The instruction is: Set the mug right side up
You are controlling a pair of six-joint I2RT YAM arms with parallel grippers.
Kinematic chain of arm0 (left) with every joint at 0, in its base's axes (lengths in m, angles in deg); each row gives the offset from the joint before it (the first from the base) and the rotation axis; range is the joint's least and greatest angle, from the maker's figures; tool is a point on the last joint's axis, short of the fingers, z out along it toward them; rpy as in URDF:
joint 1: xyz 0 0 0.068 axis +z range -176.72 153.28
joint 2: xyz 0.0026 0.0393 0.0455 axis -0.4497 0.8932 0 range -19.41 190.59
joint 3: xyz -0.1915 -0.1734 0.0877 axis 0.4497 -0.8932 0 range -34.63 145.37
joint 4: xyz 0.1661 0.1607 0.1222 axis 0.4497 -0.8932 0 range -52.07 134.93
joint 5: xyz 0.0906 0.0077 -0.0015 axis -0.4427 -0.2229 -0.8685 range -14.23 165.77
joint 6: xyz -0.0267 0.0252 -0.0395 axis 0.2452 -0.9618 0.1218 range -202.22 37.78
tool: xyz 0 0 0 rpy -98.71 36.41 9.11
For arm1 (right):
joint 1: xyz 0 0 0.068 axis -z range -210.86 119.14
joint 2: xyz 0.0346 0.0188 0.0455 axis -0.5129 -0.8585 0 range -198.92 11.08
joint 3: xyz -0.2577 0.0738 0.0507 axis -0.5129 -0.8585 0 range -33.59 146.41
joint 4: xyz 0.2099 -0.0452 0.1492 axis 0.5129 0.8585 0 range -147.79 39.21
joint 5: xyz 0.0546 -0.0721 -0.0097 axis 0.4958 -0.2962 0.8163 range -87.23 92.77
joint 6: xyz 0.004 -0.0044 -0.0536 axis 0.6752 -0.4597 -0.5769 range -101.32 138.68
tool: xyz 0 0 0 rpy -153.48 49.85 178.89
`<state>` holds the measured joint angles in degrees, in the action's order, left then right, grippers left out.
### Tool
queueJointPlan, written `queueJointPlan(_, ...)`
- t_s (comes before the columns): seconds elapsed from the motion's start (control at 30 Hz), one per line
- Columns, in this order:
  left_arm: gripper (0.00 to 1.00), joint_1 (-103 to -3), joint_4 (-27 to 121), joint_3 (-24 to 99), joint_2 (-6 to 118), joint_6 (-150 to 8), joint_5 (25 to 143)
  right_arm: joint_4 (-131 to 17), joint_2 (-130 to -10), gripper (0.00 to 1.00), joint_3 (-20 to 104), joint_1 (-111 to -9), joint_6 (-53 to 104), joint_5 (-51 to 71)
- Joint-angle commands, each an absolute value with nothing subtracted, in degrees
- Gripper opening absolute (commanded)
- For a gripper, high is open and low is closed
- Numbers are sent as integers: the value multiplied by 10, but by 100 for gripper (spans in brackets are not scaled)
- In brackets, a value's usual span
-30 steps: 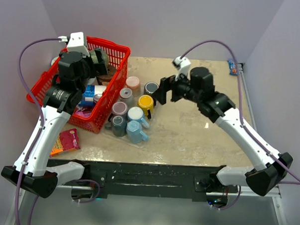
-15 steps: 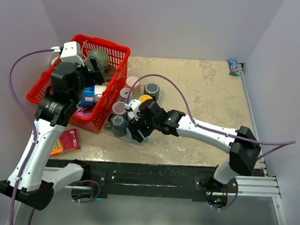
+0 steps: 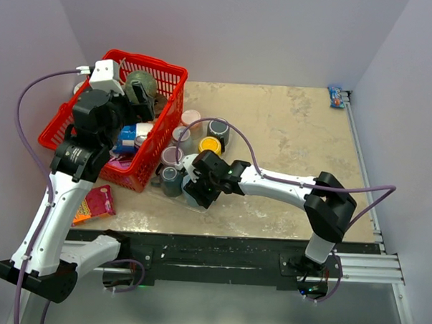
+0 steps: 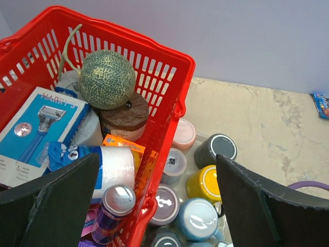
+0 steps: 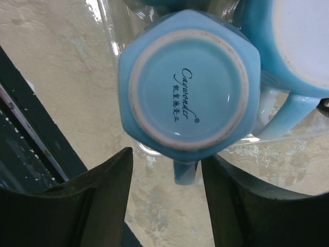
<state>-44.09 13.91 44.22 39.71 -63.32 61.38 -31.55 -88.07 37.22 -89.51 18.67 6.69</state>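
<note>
As half-open right end effector (image 5: 165, 154) straddles upside-down mug (image 5: 187, 82) near table (image 5: 56, 62) edge, grip unclear, left end effector (image 4: 157, 158) gapes empty.

**A:** Mugs counted?
**B:** At least seven mugs (image 4: 205, 182) are counted beside the basket. Two light-blue mugs (image 5: 187, 77) are seen at the right wrist.
**A:** Baskets?
**B:** One red basket (image 4: 169, 77) is logged. One melon (image 4: 107, 78), one razor box (image 4: 38, 123) and one can (image 4: 117, 198) are noted inside; the rest can't be counted.
**A:** Loose on the table (image 3: 296, 137)?
**B:** Two: one snack packet (image 3: 94, 203), one small wrapper (image 3: 337, 97).
</note>
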Motion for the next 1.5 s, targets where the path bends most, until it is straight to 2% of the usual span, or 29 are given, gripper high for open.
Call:
queueJointPlan(0.0, 99, -438, 158, 444, 398, -643, 638, -318, -893, 58, 388, -895, 167, 51)
queueJointPlan(0.17, 99, -438, 158, 442, 397, -636, 636, -328, -898, 49, 385, -895, 174, 39)
queueJointPlan(0.3, 99, -438, 163, 439, 393, -633, 635, -333, -897, 31, 383, -895, 173, 31)
queueJointPlan(0.33, 99, -438, 164, 437, 393, -633, 636, -332, -895, 22, 383, -895, 172, 31)
queueJointPlan(0.4, 99, -438, 165, 436, 390, -633, 637, -333, -894, 14, 381, -895, 169, 29)
queueJointPlan(0.43, 99, -438, 165, 436, 390, -632, 637, -334, -893, 5, 381, -895, 167, 29)
queueJointPlan(0.47, 99, -438, 165, 436, 385, -630, 636, -333, -894, 1, 381, -895, 167, 18)
queueJointPlan(0.87, 99, -438, 266, 395, 293, -614, 640, -328, -809, 0, 381, -895, 161, 27)
queueJointPlan(1.07, 99, -438, 282, 407, 301, -599, 694, -318, -749, 0, 405, -895, 206, 65)
queueJointPlan(1.3, 99, -438, 358, 397, 311, -585, 800, -334, -659, 0, 412, -879, 262, 29)
queueJointPlan(1.47, 99, -438, 389, 382, 343, -554, 853, -357, -598, 0, 423, -799, 327, 5)
